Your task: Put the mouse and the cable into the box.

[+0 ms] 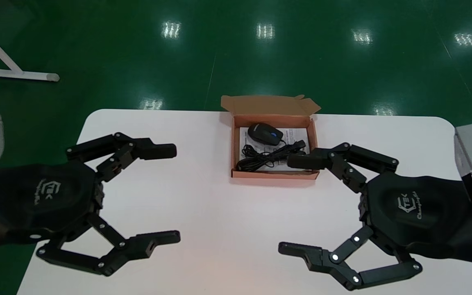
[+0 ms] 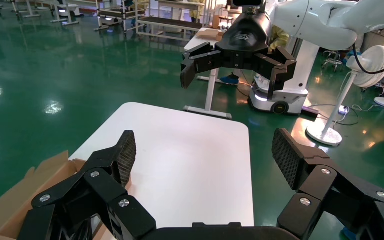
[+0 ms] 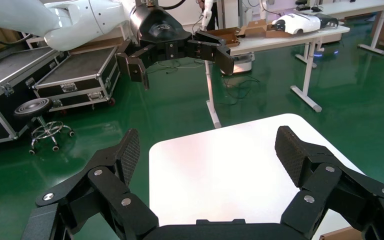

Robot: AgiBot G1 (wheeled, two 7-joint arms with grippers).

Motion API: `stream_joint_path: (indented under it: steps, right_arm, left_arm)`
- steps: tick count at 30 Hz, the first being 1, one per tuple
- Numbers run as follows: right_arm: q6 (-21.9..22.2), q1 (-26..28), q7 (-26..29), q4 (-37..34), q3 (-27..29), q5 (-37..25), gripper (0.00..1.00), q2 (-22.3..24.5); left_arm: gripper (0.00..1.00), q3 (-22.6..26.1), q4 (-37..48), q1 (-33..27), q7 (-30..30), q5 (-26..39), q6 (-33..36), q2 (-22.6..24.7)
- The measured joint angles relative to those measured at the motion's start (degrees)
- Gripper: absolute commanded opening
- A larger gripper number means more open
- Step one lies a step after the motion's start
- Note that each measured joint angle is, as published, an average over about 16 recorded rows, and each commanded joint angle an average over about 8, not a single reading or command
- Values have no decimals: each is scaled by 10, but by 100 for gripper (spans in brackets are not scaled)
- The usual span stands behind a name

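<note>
Left gripper (image 1: 176, 194), right gripper (image 1: 284, 204) spread wide over table (image 1: 219, 213); mouse (image 1: 264, 134), cable (image 1: 266, 155) inside box (image 1: 275, 174), seemingly on leaflet (image 1: 297, 135).

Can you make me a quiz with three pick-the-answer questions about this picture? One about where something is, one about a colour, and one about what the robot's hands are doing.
1. Where is the mouse?
A) inside the cardboard box
B) on the green floor
C) under the table

2. What colour is the table?
A) red
B) white
C) yellow

3. How are the jaws of the left gripper and right gripper?
A) shut tight
B) gripping a toy
C) wide open, empty

Answers:
1 A: the mouse lies in the box next to the coiled cable.
2 B: the tabletop is plain white.
3 C: both pairs of jaws are spread apart with nothing between them.
</note>
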Motion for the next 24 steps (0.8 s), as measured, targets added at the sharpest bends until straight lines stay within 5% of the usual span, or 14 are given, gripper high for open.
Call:
stream_joint_path:
  steps: [24]
  right_arm:
    - [0, 0, 0, 0, 0, 0, 100, 0]
  left_arm:
    - [100, 0, 0, 0, 0, 0, 0, 0]
